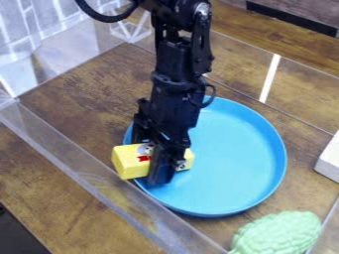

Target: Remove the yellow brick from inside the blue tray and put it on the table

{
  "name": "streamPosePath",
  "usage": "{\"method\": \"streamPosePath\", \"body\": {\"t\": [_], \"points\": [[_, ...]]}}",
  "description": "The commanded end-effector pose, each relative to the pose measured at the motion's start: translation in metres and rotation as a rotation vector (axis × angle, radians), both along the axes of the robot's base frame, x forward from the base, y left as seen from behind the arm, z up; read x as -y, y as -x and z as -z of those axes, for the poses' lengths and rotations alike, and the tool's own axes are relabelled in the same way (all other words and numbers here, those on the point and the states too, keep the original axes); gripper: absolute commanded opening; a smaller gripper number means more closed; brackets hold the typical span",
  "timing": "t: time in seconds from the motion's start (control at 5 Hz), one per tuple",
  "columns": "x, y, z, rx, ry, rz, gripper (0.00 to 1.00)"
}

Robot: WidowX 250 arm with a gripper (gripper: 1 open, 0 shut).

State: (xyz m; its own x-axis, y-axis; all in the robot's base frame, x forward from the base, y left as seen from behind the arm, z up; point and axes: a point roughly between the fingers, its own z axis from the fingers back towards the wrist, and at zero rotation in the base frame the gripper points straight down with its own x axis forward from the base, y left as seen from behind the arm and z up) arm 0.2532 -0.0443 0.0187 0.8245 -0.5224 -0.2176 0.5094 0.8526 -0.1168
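- Camera view: the yellow brick [130, 161] lies between the fingers of the black claw [159, 166], at the left edge of the blue tray [239, 159] as pictured.
- Claw state: clamped on the yellow brick, one end of which projects beyond the fingers.
- The fingers cover the brick's middle and part of its red-and-white label; the brick's underside is hidden, so contact with the tray cannot be confirmed.
- The arm [181, 50] enters from the top edge, cut off there, and points downward.
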Motion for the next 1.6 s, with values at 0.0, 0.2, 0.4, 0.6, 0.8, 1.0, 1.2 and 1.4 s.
{"method": "streamPosePath", "body": {"t": [0.0,0.2,0.4,0.6,0.8,1.0,1.2,1.4], "points": [[-0.0040,-0.0032,0.0005,0.024,0.017,0.014,0.00],[-0.0045,-0.0040,0.0005,0.029,0.020,0.017,0.00],[-0.0047,-0.0048,0.0006,0.035,0.024,0.020,0.00],[-0.0048,-0.0050,0.0009,0.040,0.028,0.024,0.00],[-0.0050,-0.0043,0.0008,0.046,0.032,0.027,0.00],[-0.0051,-0.0036,0.0008,0.051,0.034,0.029,0.00],[-0.0051,-0.0031,0.0004,0.058,0.037,0.032,0.00],[-0.0052,-0.0026,-0.0001,0.063,0.039,0.035,0.00]]}}
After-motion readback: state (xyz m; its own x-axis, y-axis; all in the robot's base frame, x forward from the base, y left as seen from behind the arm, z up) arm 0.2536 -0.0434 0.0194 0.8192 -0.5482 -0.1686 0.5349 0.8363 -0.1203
